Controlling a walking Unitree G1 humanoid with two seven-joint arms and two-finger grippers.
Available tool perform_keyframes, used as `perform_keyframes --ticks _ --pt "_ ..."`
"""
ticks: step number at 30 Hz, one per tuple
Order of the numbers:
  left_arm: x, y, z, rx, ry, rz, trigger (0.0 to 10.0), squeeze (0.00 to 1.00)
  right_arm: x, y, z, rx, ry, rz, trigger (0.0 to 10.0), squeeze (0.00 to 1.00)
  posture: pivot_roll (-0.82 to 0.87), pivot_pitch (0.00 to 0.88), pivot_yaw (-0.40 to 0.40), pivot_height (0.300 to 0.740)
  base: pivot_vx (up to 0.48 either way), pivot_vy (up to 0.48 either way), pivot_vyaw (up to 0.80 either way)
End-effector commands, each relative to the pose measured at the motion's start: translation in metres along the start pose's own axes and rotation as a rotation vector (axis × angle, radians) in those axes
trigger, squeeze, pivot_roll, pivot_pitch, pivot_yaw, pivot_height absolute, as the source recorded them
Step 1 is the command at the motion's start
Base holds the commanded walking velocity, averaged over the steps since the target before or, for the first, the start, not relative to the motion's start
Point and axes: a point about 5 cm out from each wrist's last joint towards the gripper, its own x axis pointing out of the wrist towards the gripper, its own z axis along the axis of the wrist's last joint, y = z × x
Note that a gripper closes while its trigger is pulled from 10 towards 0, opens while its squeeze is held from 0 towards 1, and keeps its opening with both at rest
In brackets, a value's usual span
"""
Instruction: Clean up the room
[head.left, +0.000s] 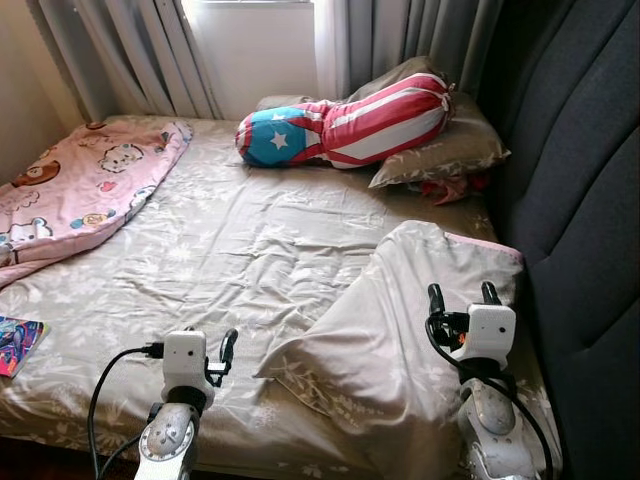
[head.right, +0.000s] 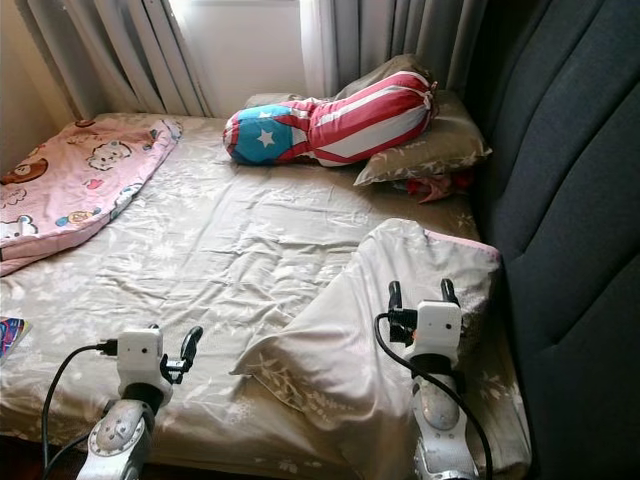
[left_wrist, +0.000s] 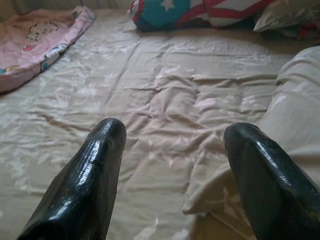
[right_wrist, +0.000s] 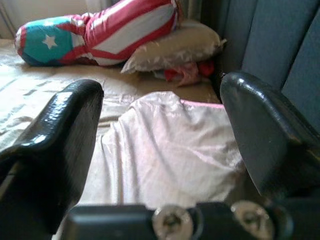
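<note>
Nearest the camera, both grippers are raised over the near side of the bed (head.left: 230, 250). The left gripper (left_wrist: 172, 145) hovers above the wrinkled beige floral sheet, its two black fingers (left_wrist: 95, 165) spread wide with nothing between them. The right gripper (right_wrist: 160, 130) is also wide open and empty — it hangs over the crumpled beige cloth (head.left: 400, 330) that lies slumped on the bed's right side, just beside the dark upholstered headboard (head.left: 580, 220); a thin pink edge shows along the cloth's far end. Black cables run from each wrist camera housing.

At the bed's left edge, near the left arm, a colourful book or packet (head.left: 15, 343) lies flat, partly cut off by the frame. Further along that side a pink cartoon-print blanket (head.left: 80, 190) is bunched and draped over the edge.

Beyond the crumpled cloth, at the far end, a beige pillow (head.left: 445, 150) rests against the headboard with a red-and-white striped bolster (head.left: 345, 125) — blue at one end with a white star — lying partly across it. Something red (head.left: 445, 188) peeks out from under that pillow; what it is cannot be made out. Grey curtains (head.left: 130, 50) hang behind, with bright window light between them.
</note>
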Motion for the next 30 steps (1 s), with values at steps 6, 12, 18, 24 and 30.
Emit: perform_keyframes --ticks 6,12,18,24,30 --pt "-0.0002 -0.0001 0.0042 0.003 -0.018 -0.006 10.0 0.00 0.0002 -0.0039 -0.0017 0.023 0.036 -0.016 10.0 0.00 -0.01 0.000 -0.007 0.720 0.000 0.000 0.00" --pt "0.0038 -0.0084 0.0099 -0.031 -0.031 -0.033 10.0 0.00 0.0001 -0.0033 -0.0029 0.095 0.053 -0.041 10.0 0.00 0.00 0.000 -0.008 0.716 0.000 0.000 0.00" --pt "0.0021 -0.0053 0.0098 -0.027 -0.028 -0.033 10.0 0.00 -0.0010 0.0017 -0.0086 0.085 0.108 -0.031 10.0 0.00 0.00 0.000 0.002 0.706 0.000 0.000 0.00" --pt "0.0028 -0.0038 0.0109 -0.023 -0.024 -0.033 10.0 0.00 -0.0026 0.0014 -0.0053 0.105 0.069 -0.030 10.0 0.00 0.00 0.000 0.005 0.684 0.000 0.000 0.00" --pt "0.0020 -0.0026 0.0104 -0.018 -0.020 -0.032 10.0 0.00 -0.0029 0.0045 -0.0074 0.105 0.090 -0.024 10.0 0.00 0.01 0.000 0.004 0.684 0.000 0.000 0.00"
